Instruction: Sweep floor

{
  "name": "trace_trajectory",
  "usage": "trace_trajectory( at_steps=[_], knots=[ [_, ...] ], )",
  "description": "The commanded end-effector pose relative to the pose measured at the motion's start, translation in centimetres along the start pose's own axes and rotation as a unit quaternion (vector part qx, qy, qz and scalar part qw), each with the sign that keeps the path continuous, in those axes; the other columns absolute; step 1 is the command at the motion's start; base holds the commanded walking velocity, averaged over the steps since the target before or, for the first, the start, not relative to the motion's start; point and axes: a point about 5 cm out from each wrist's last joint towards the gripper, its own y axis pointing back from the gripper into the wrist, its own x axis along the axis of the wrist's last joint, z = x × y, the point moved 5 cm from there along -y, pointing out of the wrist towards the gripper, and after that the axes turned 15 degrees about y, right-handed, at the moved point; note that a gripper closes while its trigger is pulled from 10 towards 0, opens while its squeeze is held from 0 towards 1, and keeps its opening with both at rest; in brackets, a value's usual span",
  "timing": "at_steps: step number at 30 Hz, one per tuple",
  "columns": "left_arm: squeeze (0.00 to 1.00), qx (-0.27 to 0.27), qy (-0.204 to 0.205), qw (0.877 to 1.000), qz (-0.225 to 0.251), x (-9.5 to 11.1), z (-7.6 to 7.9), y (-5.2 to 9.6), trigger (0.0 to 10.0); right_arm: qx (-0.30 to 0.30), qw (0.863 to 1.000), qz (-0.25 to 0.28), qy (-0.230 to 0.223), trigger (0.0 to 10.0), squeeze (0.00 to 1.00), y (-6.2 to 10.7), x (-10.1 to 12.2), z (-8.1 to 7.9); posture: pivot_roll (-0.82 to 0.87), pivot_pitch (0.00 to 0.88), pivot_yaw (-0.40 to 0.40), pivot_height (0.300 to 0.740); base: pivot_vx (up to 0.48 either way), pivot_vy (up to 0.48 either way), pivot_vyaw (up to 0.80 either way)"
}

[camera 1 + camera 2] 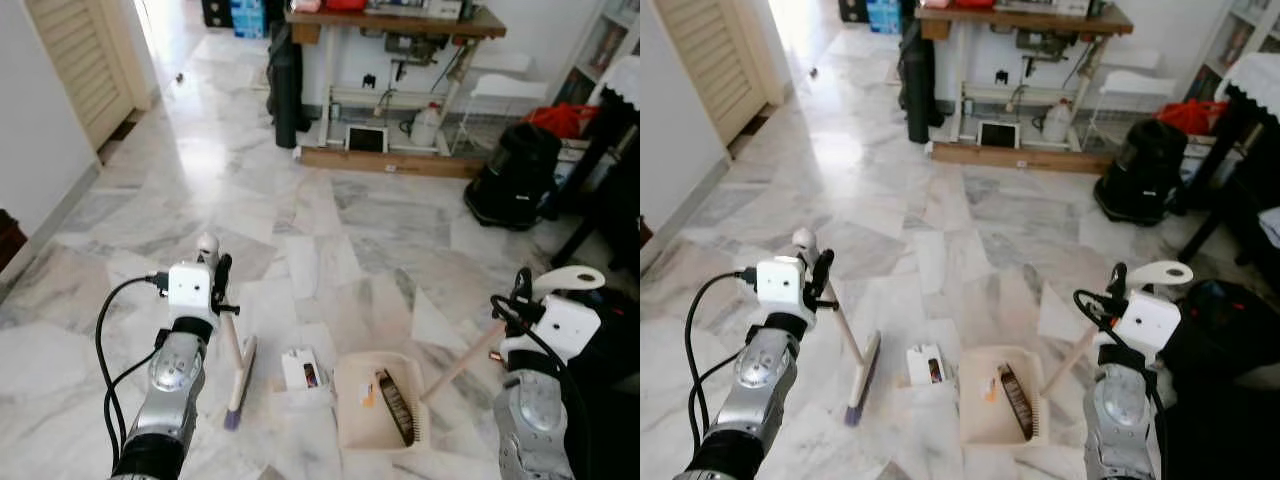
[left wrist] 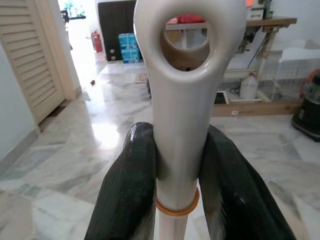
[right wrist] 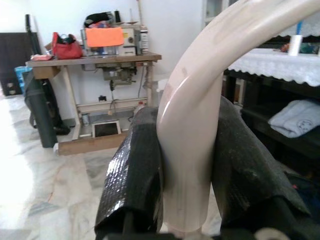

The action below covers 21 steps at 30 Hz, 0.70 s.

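Note:
My left gripper (image 1: 218,285) is shut on the cream handle of a small broom (image 1: 239,375), whose purple-tipped head rests on the marble floor. In the left wrist view its black fingers (image 2: 127,190) clamp the handle just below its hanging loop. My right gripper (image 1: 520,300) is shut on the curved cream handle of a dustpan (image 1: 380,402), which sits on the floor to the right of the broom. A dark brush-like piece (image 1: 394,404) and a small orange scrap lie inside the pan. A small white box of litter (image 1: 303,369) lies between broom head and pan.
A sewing table (image 1: 395,25) with clutter beneath stands at the far wall, a dark rolled mat (image 1: 286,90) leaning by it. A black vacuum (image 1: 515,175) and dark furniture (image 1: 610,160) crowd the right. A louvred door (image 1: 85,60) is far left. Open marble floor lies ahead.

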Motion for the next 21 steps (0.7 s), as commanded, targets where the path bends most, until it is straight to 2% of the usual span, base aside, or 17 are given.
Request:
trace_trajectory(
  at_steps=[1, 4, 7, 12, 15, 21],
  knots=[
    [0.0, -0.014, -0.016, 1.0, 0.021, 1.4, 0.5, -0.6, 10.0, -0.001, 1.0, 0.024, -0.002, 10.0, 0.0, -0.7, 1.4, 0.0, 0.18, 0.0, -0.023, 0.74, 0.0, 0.0, 0.5],
    [0.0, -0.026, -0.016, 0.999, 0.024, 1.9, 1.1, -1.4, 10.0, -0.005, 1.0, 0.027, -0.007, 10.0, 0.0, -1.2, 1.6, -0.3, 0.19, 0.0, -0.015, 0.74, 0.0, 0.0, 0.51],
    [0.0, -0.018, -0.011, 0.999, 0.036, 2.7, 0.9, -2.2, 10.0, -0.008, 1.0, 0.021, -0.02, 10.0, 0.0, -1.5, 1.7, -0.8, 0.2, 0.0, -0.044, 0.74, 0.0, 0.0, 0.51],
    [0.0, 0.002, -0.005, 0.999, 0.035, 2.4, 0.5, -2.2, 10.0, 0.012, 0.999, 0.024, -0.022, 10.0, 0.0, -1.7, 2.0, -1.7, 0.18, 0.0, -0.061, 0.74, 0.0, 0.0, 0.65],
    [0.0, 0.005, 0.003, 1.0, 0.026, 1.6, 1.0, -1.9, 10.0, 0.009, 0.999, 0.028, -0.021, 10.0, 0.0, -1.9, 2.2, -1.3, 0.16, 0.0, -0.06, 0.74, 0.0, 0.0, 0.56],
    [0.0, 0.003, 0.005, 1.0, 0.023, 1.4, 1.3, -2.0, 10.0, -0.002, 1.0, 0.022, -0.019, 10.0, 0.0, -2.1, 1.7, -0.5, 0.16, 0.0, -0.063, 0.74, 0.0, 0.0, 0.72]
  ],
)
